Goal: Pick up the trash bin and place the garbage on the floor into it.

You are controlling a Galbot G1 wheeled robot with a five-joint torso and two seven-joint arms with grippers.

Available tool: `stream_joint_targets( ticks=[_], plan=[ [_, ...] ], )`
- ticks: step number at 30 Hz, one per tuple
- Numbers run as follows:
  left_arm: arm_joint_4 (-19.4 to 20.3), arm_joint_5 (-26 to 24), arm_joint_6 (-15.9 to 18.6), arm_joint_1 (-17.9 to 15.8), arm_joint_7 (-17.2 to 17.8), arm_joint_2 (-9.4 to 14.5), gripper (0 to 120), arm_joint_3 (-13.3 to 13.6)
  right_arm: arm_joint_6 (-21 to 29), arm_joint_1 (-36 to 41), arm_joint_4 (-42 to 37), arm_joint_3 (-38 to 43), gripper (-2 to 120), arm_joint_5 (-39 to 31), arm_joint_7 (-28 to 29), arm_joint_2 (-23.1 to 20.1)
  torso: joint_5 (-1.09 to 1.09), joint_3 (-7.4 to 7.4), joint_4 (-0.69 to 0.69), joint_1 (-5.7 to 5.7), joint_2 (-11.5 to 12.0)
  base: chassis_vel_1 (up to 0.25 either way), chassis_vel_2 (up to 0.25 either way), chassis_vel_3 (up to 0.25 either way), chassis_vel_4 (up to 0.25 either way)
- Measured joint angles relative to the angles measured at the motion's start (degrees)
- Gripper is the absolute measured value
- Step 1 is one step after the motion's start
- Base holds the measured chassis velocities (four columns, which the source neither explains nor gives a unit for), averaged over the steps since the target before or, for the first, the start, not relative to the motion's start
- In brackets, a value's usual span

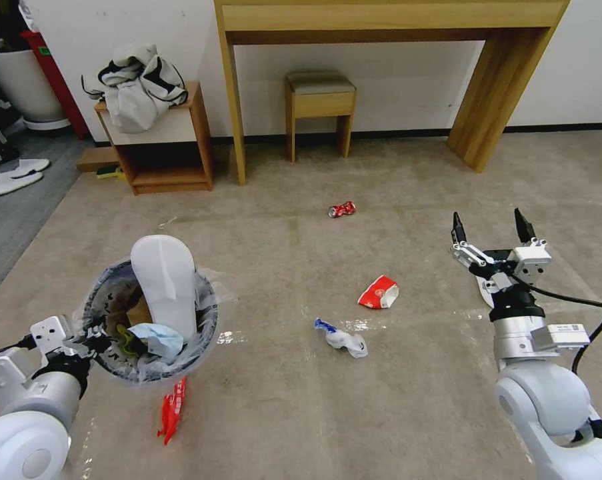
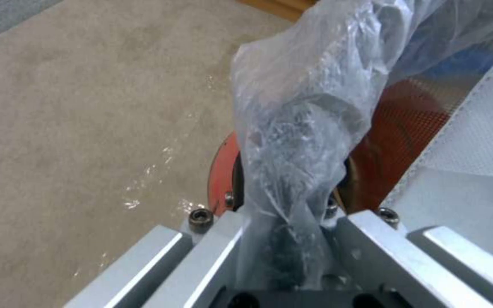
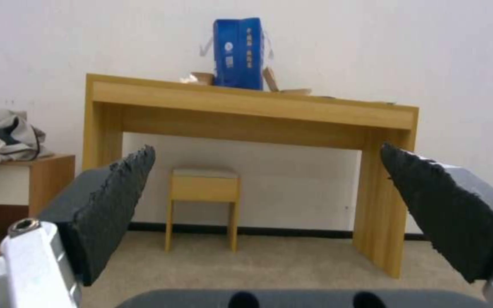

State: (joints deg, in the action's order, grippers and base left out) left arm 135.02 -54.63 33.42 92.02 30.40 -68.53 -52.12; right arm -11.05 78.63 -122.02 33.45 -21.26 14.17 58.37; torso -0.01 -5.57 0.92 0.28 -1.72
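Clamped on the bag-lined rim of the trash bin (image 1: 147, 320), the left gripper (image 1: 91, 340) holds it up off the floor (image 1: 301, 400); a white insole (image 1: 164, 283) stands upright inside the bin. Just below that gripper's bin lies a red wrapper (image 1: 171, 410) on the carpet. Spread wide and touching nothing, the right gripper (image 1: 491, 233) hangs in the air, its black fingers (image 3: 115, 209) well apart. Toward the left gripper from it lie a red-white paper cup (image 1: 379, 293) and a white-blue crumpled scrap (image 1: 342, 339); a crushed red can (image 1: 341, 210) lies farther ahead.
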Motion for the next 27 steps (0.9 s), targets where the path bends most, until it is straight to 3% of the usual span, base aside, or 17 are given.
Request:
stream_joint_targets(
  ticks=[13, 27],
  plan=[
    [-0.66, 0.33, -0.15, -0.21, -0.01, -0.15, 0, 0.32, -1.2, -0.69, 0.86, -0.88, 100, -0.63, 0.12, -0.11, 0.01, -0.01, 0.0, 0.01, 0.0, -0.089, 0.084, 0.1, -0.092],
    [-2.45, 0.8, -0.44, -1.72, -0.2, -0.45, 0, 1.35, -1.49, -1.64, 1.82, -1.53, 100, -1.66, -0.09, -1.28, 0.01, 0.01, 0.0, 0.0, 0.0, -0.004, 0.001, 0.003, -0.003]
  ],
)
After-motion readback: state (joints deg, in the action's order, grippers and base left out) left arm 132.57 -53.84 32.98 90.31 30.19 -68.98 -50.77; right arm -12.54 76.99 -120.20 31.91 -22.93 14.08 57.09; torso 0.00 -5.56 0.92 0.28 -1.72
